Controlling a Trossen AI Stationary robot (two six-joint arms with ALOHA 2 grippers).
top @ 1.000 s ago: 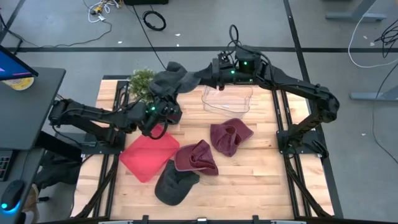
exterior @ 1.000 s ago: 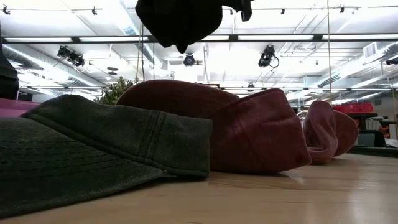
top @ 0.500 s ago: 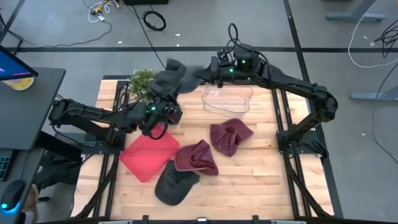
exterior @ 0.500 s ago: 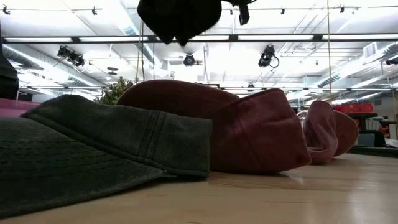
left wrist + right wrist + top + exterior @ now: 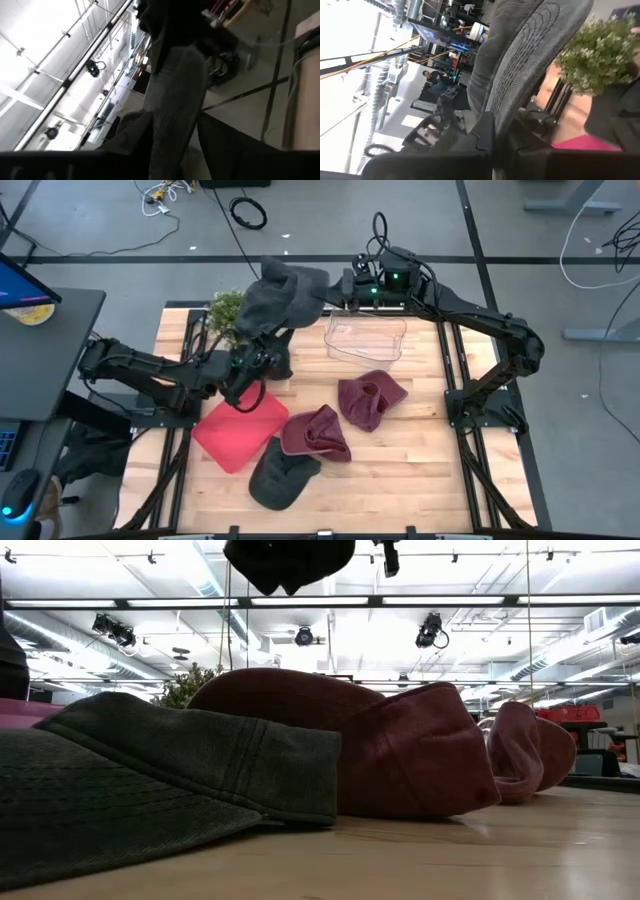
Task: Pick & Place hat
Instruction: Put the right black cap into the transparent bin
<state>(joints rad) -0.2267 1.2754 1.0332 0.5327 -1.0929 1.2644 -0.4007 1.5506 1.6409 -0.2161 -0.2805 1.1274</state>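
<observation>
A dark grey hat (image 5: 285, 295) hangs in the air above the table's far left part, also at the top of the low view (image 5: 290, 560). My right gripper (image 5: 335, 286) is shut on it at its right side. My left gripper (image 5: 260, 352) stands just under the hat's lower edge, fingers apart, and a strip of the grey cloth (image 5: 175, 100) runs up from between them. On the table lie two maroon hats (image 5: 372, 398) (image 5: 315, 432) and a dark green hat (image 5: 280, 475), each resting on its crown or brim. My right gripper pinches the grey hat's stitched brim (image 5: 520, 75) between its two fingers, coming level from the table's right. The hat is lifted clear of the table, and its crown droops to the left of the fingers. My left gripper has the hat's cloth between its spread fingers; I cannot tell whether they touch it.
A clear plastic container (image 5: 365, 338) stands at the far middle, right of the hat. A small green plant (image 5: 228, 310) sits at the far left corner. A red cloth (image 5: 240, 430) lies at the near left, partly under the green hat.
The grey hat has risen and swung toward the far edge, bunching up from a stretched strip into a fuller lump beside my right gripper. Its lower end stays near my left gripper.
</observation>
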